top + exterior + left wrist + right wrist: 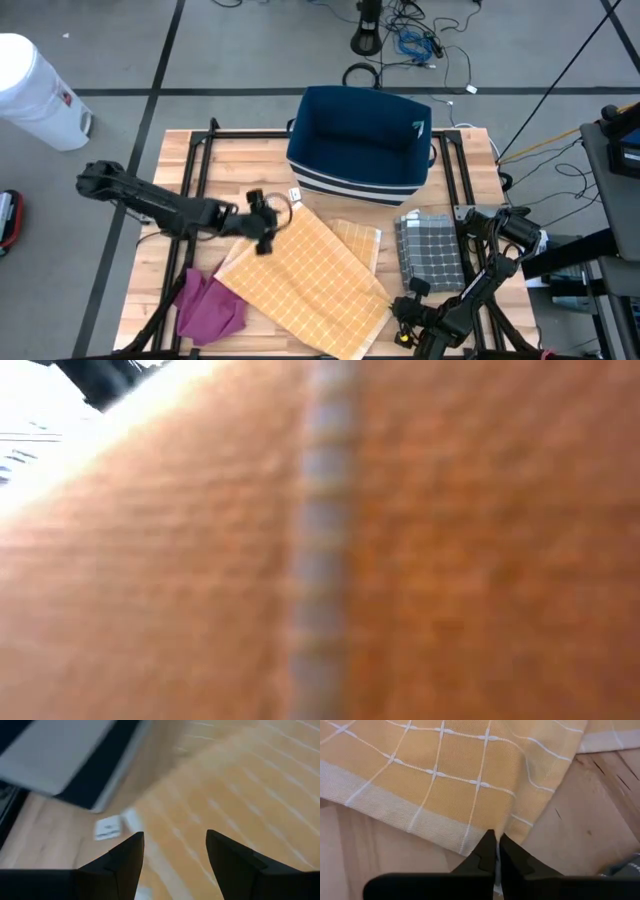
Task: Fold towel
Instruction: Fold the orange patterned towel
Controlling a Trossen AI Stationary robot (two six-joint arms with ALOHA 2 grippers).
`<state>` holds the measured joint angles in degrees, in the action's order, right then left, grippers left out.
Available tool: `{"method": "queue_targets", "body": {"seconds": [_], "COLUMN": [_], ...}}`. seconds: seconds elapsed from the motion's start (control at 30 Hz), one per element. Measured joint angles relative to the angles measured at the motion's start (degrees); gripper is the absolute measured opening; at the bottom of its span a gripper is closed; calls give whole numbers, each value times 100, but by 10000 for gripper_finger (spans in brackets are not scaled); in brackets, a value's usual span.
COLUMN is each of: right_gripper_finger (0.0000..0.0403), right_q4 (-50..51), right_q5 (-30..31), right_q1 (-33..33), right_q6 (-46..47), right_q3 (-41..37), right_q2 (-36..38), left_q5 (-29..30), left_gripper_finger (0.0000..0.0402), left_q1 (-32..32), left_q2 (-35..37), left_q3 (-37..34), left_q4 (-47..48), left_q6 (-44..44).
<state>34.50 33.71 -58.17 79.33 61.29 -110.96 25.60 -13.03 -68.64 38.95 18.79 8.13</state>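
Note:
An orange-yellow towel (305, 275) with white grid lines lies spread flat on the wooden table, and a second layer shows at its far right (358, 240). It also fills the low view (320, 540). My left gripper (262, 228) is open over the towel's far-left corner. In the left wrist view its fingers (175, 837) straddle the towel's edge beside a small white label (107, 827). My right gripper (402, 308) is at the towel's near right edge and is shut on it (496, 836). My right gripper pinches the towel's pale hemmed edge (479, 834) between its two shut fingers, where the cloth puckers into a small fold. The fingers come in low from the table's near right side. The rest of the towel lies slack on the table.
A navy basket (360, 140) stands at the far middle of the table. A folded grey checked towel (432, 250) lies to the right of the orange one. A crumpled purple cloth (208, 305) sits at the near left. A white bin (35, 90) stands on the floor beyond the left side.

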Motion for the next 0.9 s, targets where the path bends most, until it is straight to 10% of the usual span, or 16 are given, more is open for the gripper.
{"method": "queue_targets", "body": {"seconds": [0.5, 0.9], "right_gripper_finger": [1, 0], "right_q4": [17, -50], "right_q5": [-41, -39], "right_q1": [-28, -31], "right_q6": [-110, -185], "right_q3": [-4, -8], "right_q2": [-9, -11], "left_q5": [-3694, -3569], "left_gripper_finger": [220, 220], "left_q1": [3009, 3313], "left_q2": [-902, -2401], "left_q3": [-1452, -981], "left_q4": [-3524, -4354], "left_q6": [549, 595]}}
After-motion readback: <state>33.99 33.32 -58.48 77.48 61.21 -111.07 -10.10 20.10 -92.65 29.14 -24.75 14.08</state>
